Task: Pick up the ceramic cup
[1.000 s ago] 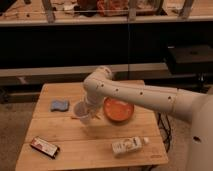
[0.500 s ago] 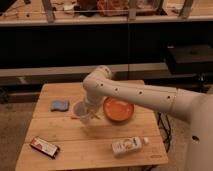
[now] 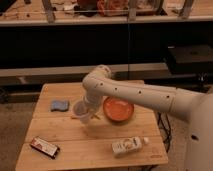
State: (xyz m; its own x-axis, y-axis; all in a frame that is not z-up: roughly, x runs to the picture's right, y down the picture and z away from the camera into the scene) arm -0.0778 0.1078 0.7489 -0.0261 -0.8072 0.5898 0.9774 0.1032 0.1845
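Note:
The ceramic cup is a small pale round cup near the middle of the wooden table, left of the orange bowl. My gripper reaches down from the white arm and sits right at the cup, touching or overlapping its right side. The gripper's end is partly hidden against the cup and the table.
A blue sponge lies left of the cup. A dark snack packet lies at the front left. A white carton lies at the front right. A dark shelf and counter stand behind the table.

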